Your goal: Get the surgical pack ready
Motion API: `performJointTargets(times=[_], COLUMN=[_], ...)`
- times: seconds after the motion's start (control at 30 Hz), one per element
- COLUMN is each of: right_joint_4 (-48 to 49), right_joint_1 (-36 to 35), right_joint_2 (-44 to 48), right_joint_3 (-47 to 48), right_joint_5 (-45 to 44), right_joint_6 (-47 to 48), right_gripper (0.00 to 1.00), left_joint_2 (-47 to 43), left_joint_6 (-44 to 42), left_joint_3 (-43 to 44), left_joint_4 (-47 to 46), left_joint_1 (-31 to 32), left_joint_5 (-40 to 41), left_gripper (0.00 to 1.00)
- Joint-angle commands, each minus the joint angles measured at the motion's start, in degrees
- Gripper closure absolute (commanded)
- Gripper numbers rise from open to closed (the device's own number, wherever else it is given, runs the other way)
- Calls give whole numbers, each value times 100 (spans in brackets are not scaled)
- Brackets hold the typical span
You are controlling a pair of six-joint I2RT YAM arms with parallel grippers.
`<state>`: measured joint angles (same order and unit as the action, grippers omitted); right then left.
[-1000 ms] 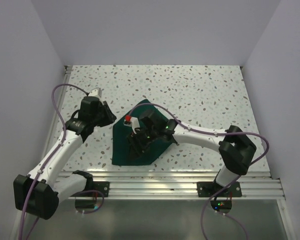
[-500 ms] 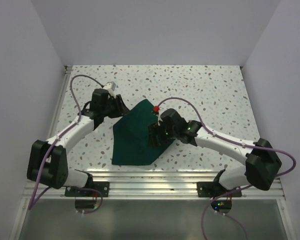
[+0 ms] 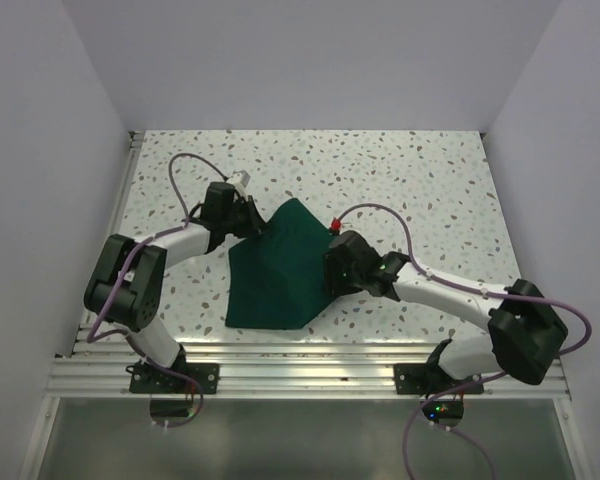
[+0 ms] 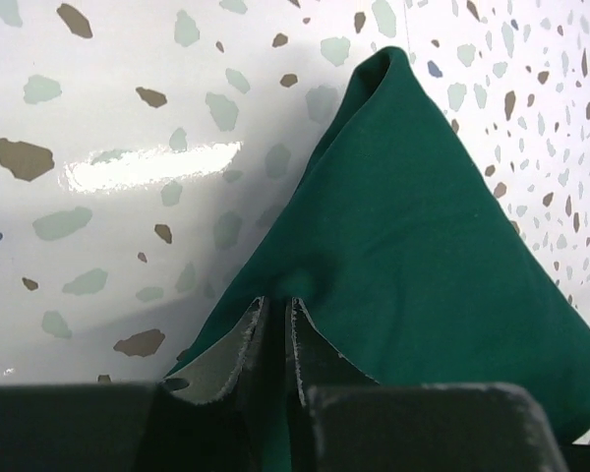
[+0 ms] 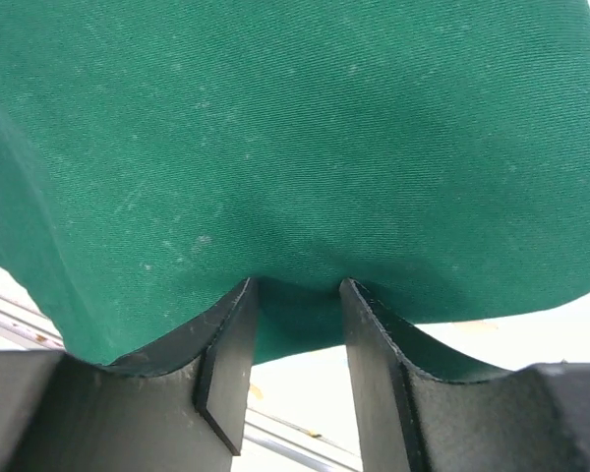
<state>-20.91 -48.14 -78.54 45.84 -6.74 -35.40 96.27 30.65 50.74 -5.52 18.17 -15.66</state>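
The surgical pack (image 3: 275,275), a dark green cloth, lies folded in a rough wedge on the tabletop (image 3: 410,180). It sits near the middle, between the two arms, with its point toward the far side. The left jaws are clenched on a thin pleat at its far-left edge. They take in little cloth, so a pull could slide it free and let the fold drop. The right jaws stand partly apart at the right edge with cloth bulging into the gap; I cannot tell whether they hold it. If only one side grips, lifting would drag the pack askew or bunch it. Uneven pulls could also undo the folded layers.
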Motion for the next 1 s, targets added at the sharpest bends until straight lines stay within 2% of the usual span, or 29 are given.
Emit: performJointTargets(times=[0.0, 0.17, 0.27, 0.4, 0.53, 0.6, 0.73, 0.83, 0.87, 0.93, 0.97], right_joint_4=[94, 298, 245, 210, 113, 104, -27, -141, -185, -142, -151], right_joint_1=[173, 568, 884, 1446, 1904, 2001, 2299, 2379, 2388, 2388, 2397], right_joint_2=[-222, -328, -294, -363, -907, -1319, -2066, -2262, -2184, -1947, -1658], right_joint_3=[-321, -454, -489, -340, 457, 793, 2012, 2524, 2552, 2404, 2316], right_joint_5=[93, 349, 419, 402, 323, 209, 217, 244, 244, 182, 182], right_joint_6=[-178, -82, 68, 401, 578, 613, 683, 701, 692, 683, 675], right_gripper=[58, 63, 65, 66, 67, 68, 68, 66, 63, 57, 48], left_joint_2=[190, -72, -476, -1493, -2374, -2813, -3534, -4097, -4220, -4537, -4608], left_joint_6=[89, 274, 406, 836, 1319, 1591, 1891, 1901, 1839, 1673, 1437], left_joint_3=[-29, -502, -976, -1698, -2322, -2630, -3235, -3308, -3186, -2809, -2650], left_joint_4=[-292, -266, -257, -318, -178, 6, 182, 542, 891, 1447, 1614], left_joint_1=[81, 81, 81, 300, 1133, 1346, 1758, 1926, 1927, 1927, 1927], left_joint_5=[-60, 326, 642, 1187, 1898, 2136, 2233, 2584, 2733, 3086, 3234], left_gripper=[89, 100, 100, 100, 100, 100, 100, 83, 73, 67, 62])
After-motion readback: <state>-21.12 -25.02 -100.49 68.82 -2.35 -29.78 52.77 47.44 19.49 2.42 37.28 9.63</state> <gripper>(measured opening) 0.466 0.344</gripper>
